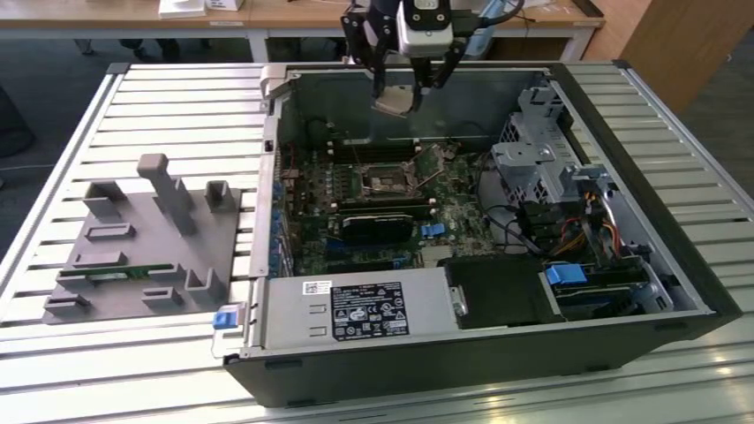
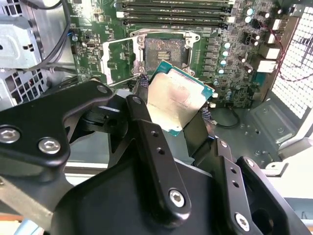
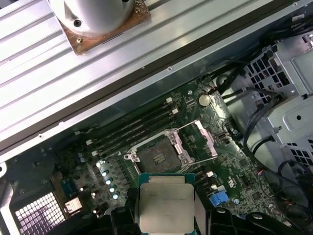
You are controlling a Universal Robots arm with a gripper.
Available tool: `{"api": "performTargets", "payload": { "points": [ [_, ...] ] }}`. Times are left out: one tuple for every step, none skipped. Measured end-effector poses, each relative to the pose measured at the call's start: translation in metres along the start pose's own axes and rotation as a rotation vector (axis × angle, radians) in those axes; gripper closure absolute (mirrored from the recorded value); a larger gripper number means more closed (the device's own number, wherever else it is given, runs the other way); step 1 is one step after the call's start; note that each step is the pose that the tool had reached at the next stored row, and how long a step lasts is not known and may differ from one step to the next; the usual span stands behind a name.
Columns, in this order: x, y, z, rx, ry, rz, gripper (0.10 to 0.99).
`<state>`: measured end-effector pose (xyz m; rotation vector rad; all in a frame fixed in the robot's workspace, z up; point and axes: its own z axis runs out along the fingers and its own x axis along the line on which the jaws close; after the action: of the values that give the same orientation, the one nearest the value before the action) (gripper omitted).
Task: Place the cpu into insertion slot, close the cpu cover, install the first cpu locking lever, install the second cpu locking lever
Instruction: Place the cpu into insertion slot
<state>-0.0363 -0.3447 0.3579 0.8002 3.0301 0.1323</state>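
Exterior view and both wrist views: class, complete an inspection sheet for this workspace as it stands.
Surface: slatted metal table, carrying an open computer case.
Job's things: cpu held clear of the empty socket; cpu cover raised open.
Clutter: grey moulded fixture at the exterior view's left.
Hand: shut on the cpu, over the case.
Cables: bundle beside the drive cage.
Surroundings: wooden desks behind.
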Motion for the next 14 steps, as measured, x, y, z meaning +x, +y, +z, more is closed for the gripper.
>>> {"api": "performTargets", "payload": {
  "points": [
    [0.0000, 0.0000, 0.0004, 0.000, -0.0005, 0.006, 0.549],
    [0.0000, 0.0000, 0.0008, 0.000, -0.0010, 0.012, 0.549],
    [0.0000, 0.0000, 0.0012, 0.000, -0.0015, 0.018, 0.549],
    [0.0000, 0.0000, 0.0017, 0.000, -0.0021, 0.025, 0.549],
    [0.0000, 0.0000, 0.0021, -0.001, -0.0027, 0.032, 0.549],
    [0.0000, 0.0000, 0.0025, -0.001, -0.0032, 0.038, 0.549],
    [0.0001, 0.0000, 0.0028, -0.001, -0.0038, 0.045, 0.549],
    [0.0001, -0.0001, 0.0037, -0.001, -0.0054, 0.064, 0.549],
    [0.0001, -0.0001, 0.0040, -0.001, -0.0059, 0.070, 0.549],
    [0.0001, -0.0001, 0.0044, -0.001, -0.0064, 0.077, 0.549],
    [0.0001, -0.0001, 0.0047, -0.001, -0.0070, 0.083, 0.549],
    [0.0001, -0.0001, 0.0049, -0.001, -0.0074, 0.089, 0.549],
    [0.0002, -0.0002, 0.0053, -0.002, -0.0078, 0.094, 0.549],
    [0.0002, -0.0002, 0.0057, -0.002, -0.0082, 0.098, 0.549]
  ]
}}
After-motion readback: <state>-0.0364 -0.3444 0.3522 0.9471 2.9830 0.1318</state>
